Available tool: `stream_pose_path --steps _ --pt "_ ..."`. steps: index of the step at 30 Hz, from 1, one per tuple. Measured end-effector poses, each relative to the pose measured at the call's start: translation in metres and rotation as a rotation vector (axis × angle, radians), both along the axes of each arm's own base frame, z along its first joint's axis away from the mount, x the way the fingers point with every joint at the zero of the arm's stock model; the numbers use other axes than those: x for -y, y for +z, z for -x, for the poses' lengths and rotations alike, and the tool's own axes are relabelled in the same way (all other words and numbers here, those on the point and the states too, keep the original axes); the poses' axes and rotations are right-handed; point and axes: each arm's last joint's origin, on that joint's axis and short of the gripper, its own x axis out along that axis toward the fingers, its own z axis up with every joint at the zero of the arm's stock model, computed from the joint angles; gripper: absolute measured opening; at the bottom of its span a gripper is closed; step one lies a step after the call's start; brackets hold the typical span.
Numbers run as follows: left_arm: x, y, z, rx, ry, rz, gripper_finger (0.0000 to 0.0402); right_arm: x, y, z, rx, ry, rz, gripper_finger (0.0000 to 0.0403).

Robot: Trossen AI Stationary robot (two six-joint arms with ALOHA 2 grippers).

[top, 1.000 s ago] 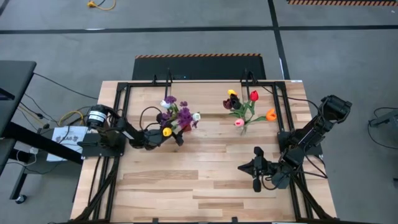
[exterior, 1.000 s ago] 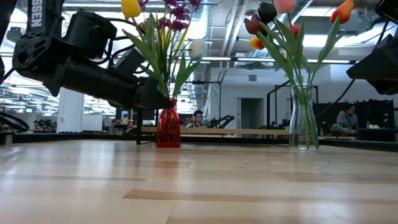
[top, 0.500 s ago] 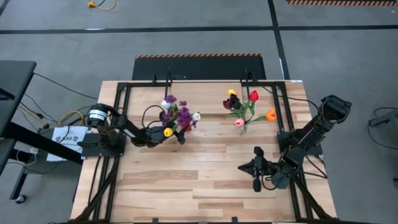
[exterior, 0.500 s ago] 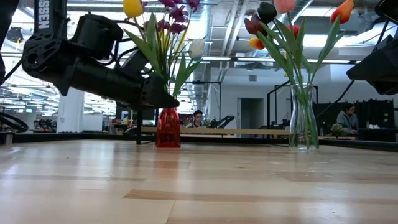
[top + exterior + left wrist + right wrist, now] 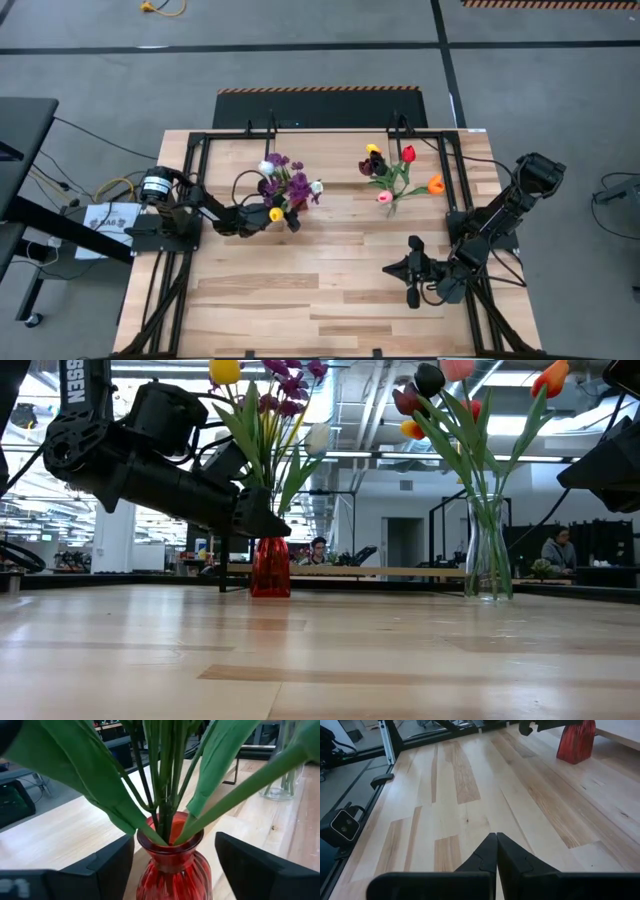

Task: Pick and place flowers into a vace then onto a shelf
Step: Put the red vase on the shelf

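Flowers: two bouquets stand on the plank tabletop, each already in a vase. The left bouquet (yellow, white and purple heads) fills a red ribbed glass vase at about 10 o'clock from the table's centre; the right bouquet (red, orange, pink, yellow and dark heads) stands in a clear glass vase at about 1 o'clock.

Left gripper: at the red vase's neck, its fingers spread, one on either side of the glass, just under the leaves. No contact is visible, so nothing is grasped yet.

Right gripper: clenched empty, fingertips pressed together, parked above bare wood at about 4 o'clock, well apart from both vases.

Shelf: a light board seen beyond the vases in the low view; nothing of the task stands on it yet.

Risks, as judged. The vase is tall, narrow and top-heavy with stems; an off-centre closure could tip it or push it along the wood. Smooth ribbed glass may slip in the fingers during a lift. Leaves lie close to the fingers and could be pinched, dragging stems out.

Count: bouquets, two; vases, two; grippers, two; shelf, one.
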Motion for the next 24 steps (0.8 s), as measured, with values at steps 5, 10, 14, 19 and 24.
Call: stream_pose_path --steps 5,10,14,19,24 --pt "0.0000 0.0000 0.0000 0.000 0.001 0.000 0.0222 0.0000 0.0000 0.0000 0.000 0.000 -0.001 0.0000" --pt "-0.0005 0.0001 0.0004 0.005 0.024 0.001 0.0175 0.0000 0.0000 0.0000 0.000 0.000 -0.001 0.0000" --pt "-0.0004 0.0002 0.0004 0.007 0.023 0.002 0.0145 0.0000 0.0000 0.0000 0.000 0.000 -0.001 0.0000" --pt "-0.0003 0.0003 0.0003 0.009 0.021 0.003 0.0127 0.0000 0.0000 0.0000 0.000 0.000 -0.001 0.0000" --pt "0.0019 0.0010 0.0000 0.019 0.010 0.006 0.0131 -0.0001 0.0000 0.0000 0.000 -0.002 -0.009 0.0000"
